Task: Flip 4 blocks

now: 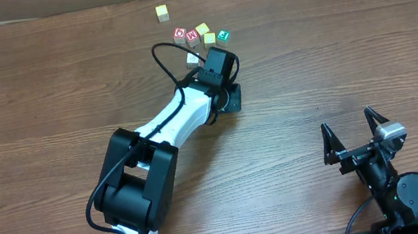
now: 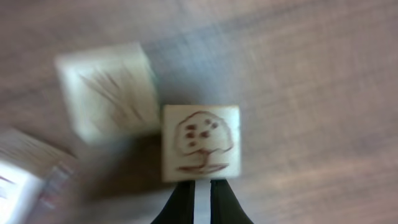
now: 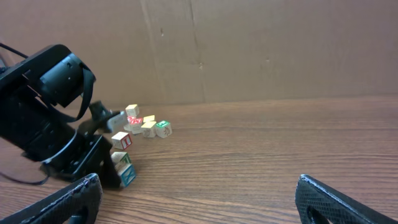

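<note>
**Blocks, pale-faced** – three counted in the left wrist view, all lying on the table (image 1: 348,46) from the view's centre to its left edge.
- tree block (image 2: 200,142): sharp, tree drawing facing up.
- second block (image 2: 109,93): grass-like strokes, touching the tree block's far-left corner.
- third block (image 2: 25,177): near left, too blurred to read.

**Coloured cubes** – five in a loose cluster (image 1: 202,33) just beyond the pale ones. One yellow cube (image 1: 162,11) sits alone, farther off to the left.

**Left gripper** (image 2: 200,186) – clenched, fingers pressed together. The tips sit against the tree block's near edge, not around it.

**Right gripper** (image 1: 347,123) – spread wide, grasping nothing, near right, well apart from every block.
</note>
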Controlling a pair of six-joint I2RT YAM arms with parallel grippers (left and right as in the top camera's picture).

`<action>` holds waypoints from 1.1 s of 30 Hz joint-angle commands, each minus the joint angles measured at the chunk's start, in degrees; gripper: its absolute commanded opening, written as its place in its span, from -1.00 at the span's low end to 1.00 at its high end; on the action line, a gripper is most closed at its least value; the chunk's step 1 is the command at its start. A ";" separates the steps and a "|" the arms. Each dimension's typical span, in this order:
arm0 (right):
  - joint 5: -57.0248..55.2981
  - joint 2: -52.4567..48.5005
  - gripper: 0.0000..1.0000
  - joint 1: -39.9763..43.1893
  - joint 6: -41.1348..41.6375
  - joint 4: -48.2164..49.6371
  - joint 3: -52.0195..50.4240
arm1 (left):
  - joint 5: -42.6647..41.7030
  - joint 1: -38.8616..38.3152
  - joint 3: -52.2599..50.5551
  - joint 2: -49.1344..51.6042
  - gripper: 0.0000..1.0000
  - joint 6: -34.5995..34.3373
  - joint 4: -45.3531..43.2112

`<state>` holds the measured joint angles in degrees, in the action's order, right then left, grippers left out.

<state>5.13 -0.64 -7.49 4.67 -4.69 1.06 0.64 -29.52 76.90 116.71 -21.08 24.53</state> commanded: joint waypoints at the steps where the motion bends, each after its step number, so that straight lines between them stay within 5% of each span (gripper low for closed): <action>1: -0.09 0.24 1.00 0.26 -0.22 0.28 -0.59 | 14.25 0.42 -0.76 0.31 -0.91 -0.66 -5.05; 15: -0.09 0.24 1.00 0.26 -0.22 0.28 -0.59 | 16.06 3.85 0.24 5.27 -0.86 3.37 -22.12; 22: -0.09 0.24 1.00 0.26 -0.22 0.28 -0.59 | 12.31 7.67 6.64 4.68 -0.85 4.83 -9.31; 33: -0.09 0.24 1.00 0.26 -0.22 0.28 -0.59 | -6.91 10.29 12.92 4.68 -0.74 7.82 10.01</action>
<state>5.13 -0.64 -7.49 4.64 -4.67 1.06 2.00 -19.97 85.95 121.75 -15.84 31.75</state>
